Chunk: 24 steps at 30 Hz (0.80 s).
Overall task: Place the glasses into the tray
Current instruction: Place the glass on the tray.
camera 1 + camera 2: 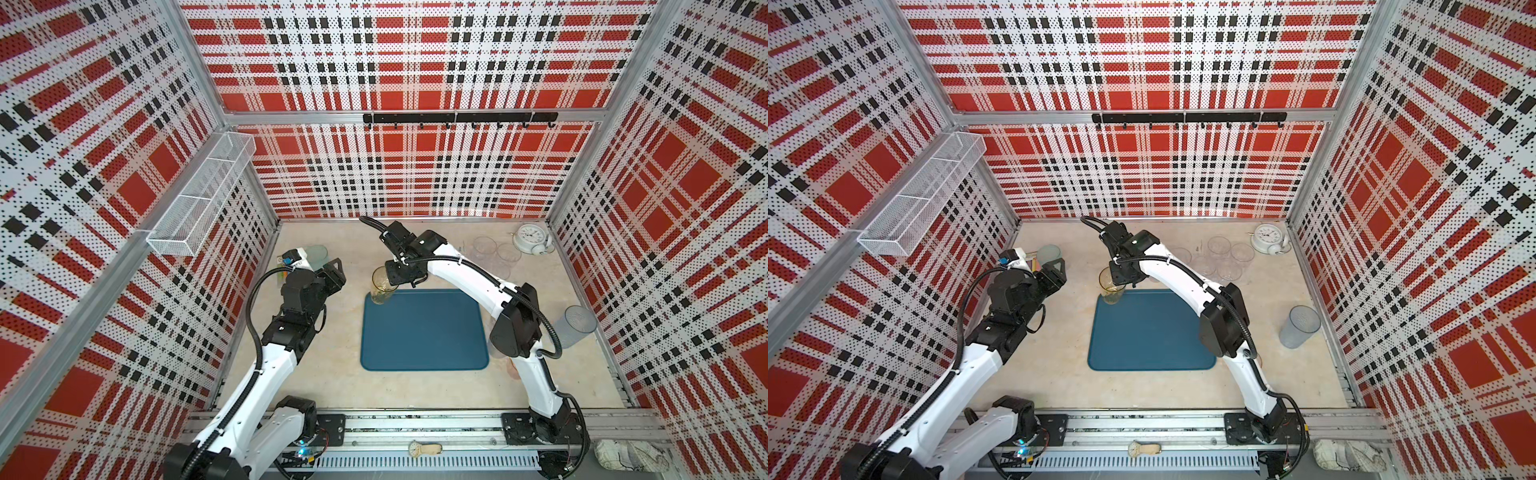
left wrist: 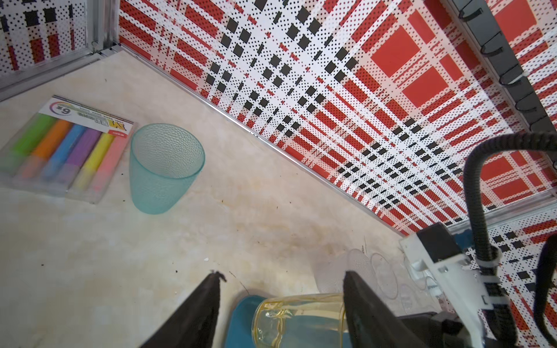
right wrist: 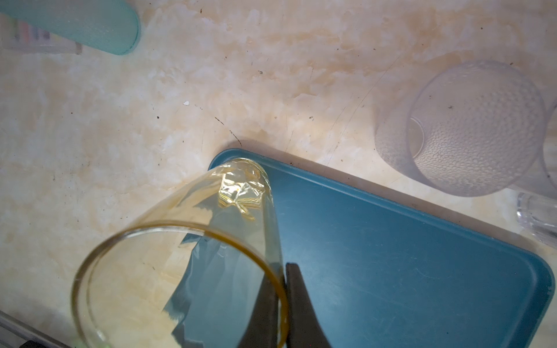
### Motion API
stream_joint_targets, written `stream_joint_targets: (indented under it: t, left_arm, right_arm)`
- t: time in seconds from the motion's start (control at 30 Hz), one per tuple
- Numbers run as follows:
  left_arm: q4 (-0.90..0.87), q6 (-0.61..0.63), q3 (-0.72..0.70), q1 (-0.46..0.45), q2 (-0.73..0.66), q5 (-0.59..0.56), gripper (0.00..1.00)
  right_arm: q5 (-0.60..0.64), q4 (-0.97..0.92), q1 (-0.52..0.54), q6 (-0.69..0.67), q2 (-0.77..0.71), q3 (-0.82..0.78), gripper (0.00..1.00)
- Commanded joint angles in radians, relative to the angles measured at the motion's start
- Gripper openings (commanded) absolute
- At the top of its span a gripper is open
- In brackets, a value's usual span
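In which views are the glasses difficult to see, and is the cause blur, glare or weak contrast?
In both top views the clear glasses nearly vanish against the pale table: weak contrast, not blur. In the right wrist view the amber glass shows a bright glint at its base, and the mint-green glass is soft.

Tray (image 1: pixel 424 332) mid-counter (image 1: pixel 415 390), glass (image 1: pixel 380 286) at its far-left corner. Glass cluster (image 1: pixel 485 248) behind-right of tray, clock (image 1: pixel 533 237) beside it. Marker pack (image 2: pixel 64 147) far left, lone glass (image 2: pixel 164 174) just beside. Another glass (image 1: pixel 575 328) right of tray.
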Motion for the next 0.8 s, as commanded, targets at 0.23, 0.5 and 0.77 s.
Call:
stream_joint_targets:
  t: [0.23, 0.5, 0.77]
  left_arm:
    - [0.010, -0.018, -0.020, 0.004, 0.006, 0.045, 0.67]
    - [0.020, -0.027, -0.030, 0.002, 0.013, 0.058, 0.67]
    - [0.025, -0.033, -0.037, -0.001, 0.016, 0.057, 0.67]
  right_arm:
    - [-0.004, -0.102, 0.025, 0.001, 0.093, 0.106, 0.04]
    - [0.005, -0.102, 0.029, 0.005, 0.107, 0.110, 0.04]
    - [-0.019, -0.062, 0.030, 0.032, 0.101, 0.113, 0.20]
